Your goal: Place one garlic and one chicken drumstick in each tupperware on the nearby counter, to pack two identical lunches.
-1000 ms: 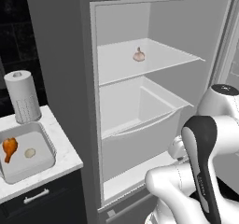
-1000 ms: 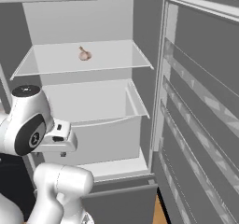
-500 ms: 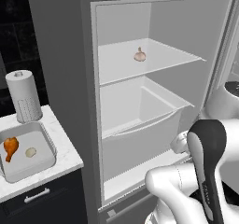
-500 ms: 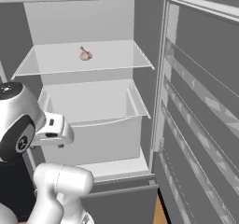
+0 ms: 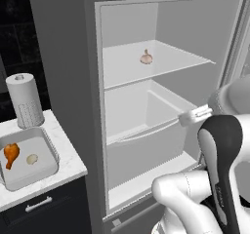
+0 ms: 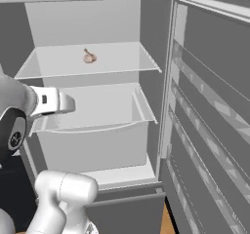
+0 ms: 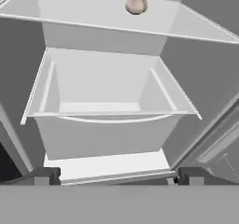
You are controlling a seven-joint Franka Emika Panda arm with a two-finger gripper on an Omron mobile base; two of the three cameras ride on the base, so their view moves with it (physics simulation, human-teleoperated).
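Two dark finger tips of my gripper (image 7: pixel 116 175) stand spread as wide as they go at the bottom of the hand view, with nothing between them, so I carry nothing. I am facing the open grey refrigerator (image 5: pixel 68 57), its door swung out to the right.

Nearest ahead of the hand is the translucent white pull-out drawer (image 7: pixel 112 111), bare as far as I can see into it. Above and behind it, on the clear glass shelf (image 7: pixel 70 13), sits a small tan garlic bulb (image 7: pixel 136 4), alone and well back from the shelf's front edge.

Off to my left, the white marbled counter (image 5: pixel 68 155) with navy cabinet fronts carries a shallow grey rectangular tupperware tray (image 5: pixel 29 177). It already holds an orange chicken drumstick (image 5: pixel 10 154) and a pale garlic bulb (image 5: pixel 32 159), lying near each other but apart. Behind the tray stands a white paper towel roll (image 5: pixel 24 101). I cannot see the second tray from here.

I judge one lunch is packed and I am on the fetch for the other, starting with the shelf garlic. Next I need to raise the hand above the drawer, reach deep onto the shelf, centre the open fingers around the bulb and close gently, since a round bulb may roll away.
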